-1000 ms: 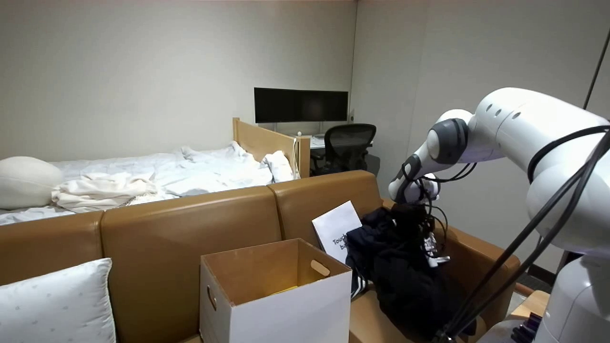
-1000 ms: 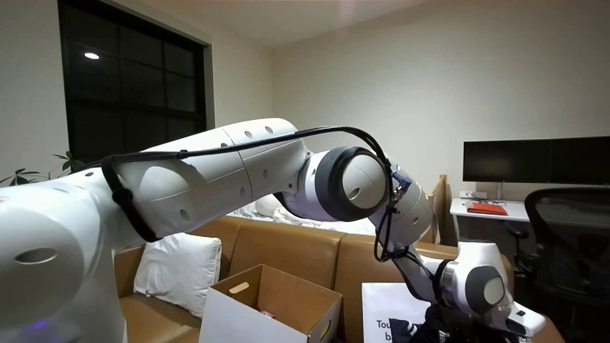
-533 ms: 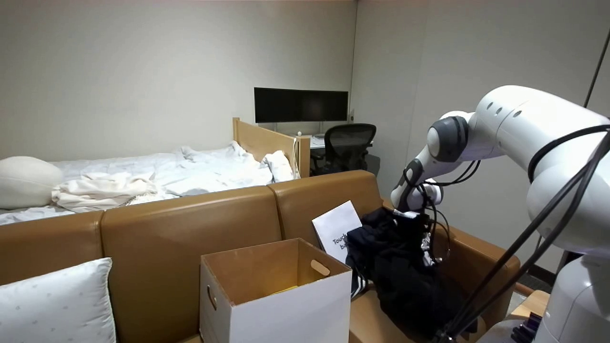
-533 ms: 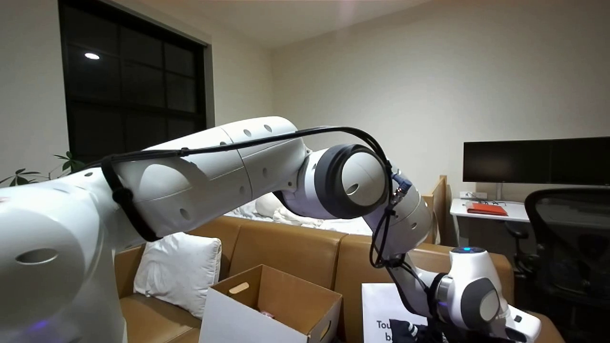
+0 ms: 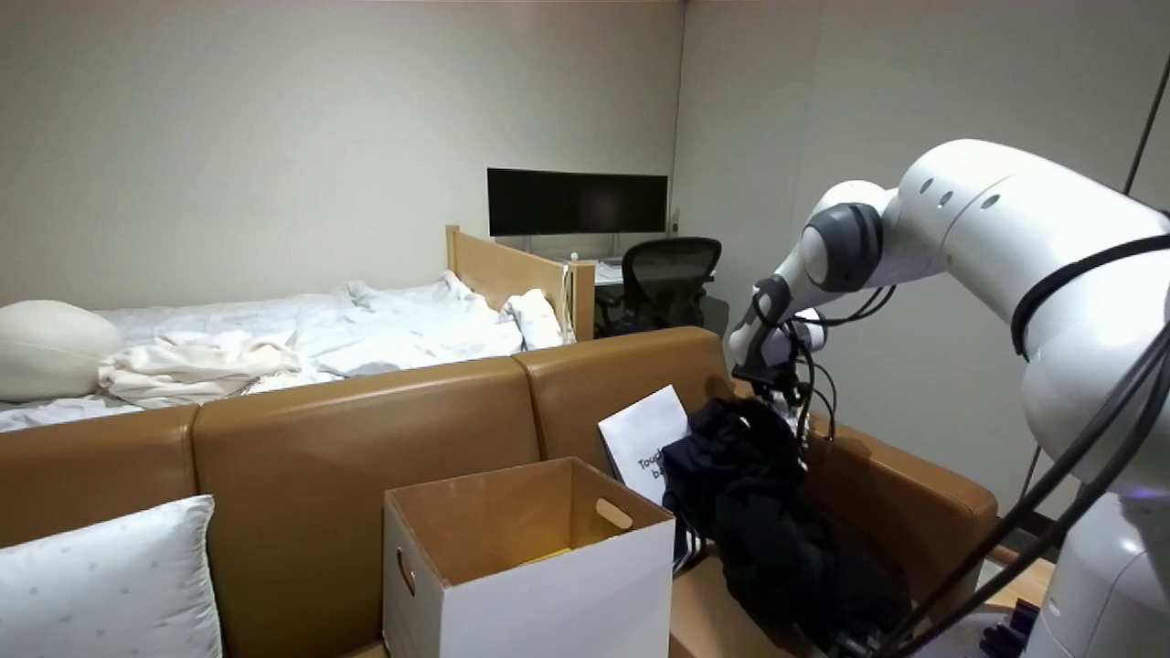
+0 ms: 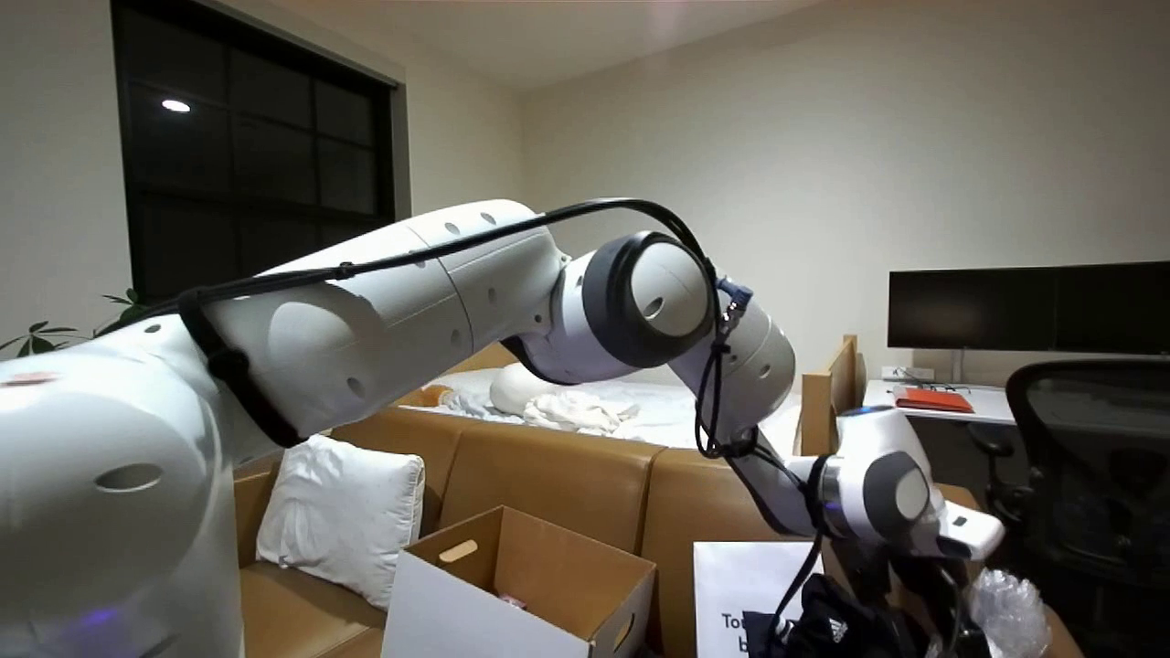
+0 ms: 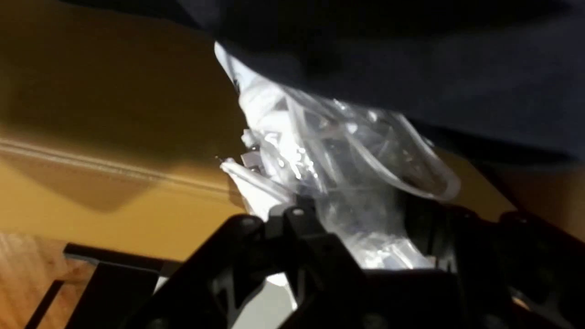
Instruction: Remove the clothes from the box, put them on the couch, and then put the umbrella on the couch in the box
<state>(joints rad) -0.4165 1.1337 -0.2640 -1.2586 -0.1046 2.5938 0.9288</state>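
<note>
Clothes point(image 5: 777, 539), rumpled black heap on couch point(image 5: 366, 439), small white logo point(image 6: 837, 629), jaws partway apart, clear plastic point(image 7: 320, 151) between, grip indeterminate.

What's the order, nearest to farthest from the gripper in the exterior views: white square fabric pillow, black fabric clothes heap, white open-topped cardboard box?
Same order in both exterior views, sides as pictured:
1. Black fabric clothes heap, close by, towards the right.
2. White open-topped cardboard box, left of the heap.
3. White square fabric pillow, left of the box.
</note>
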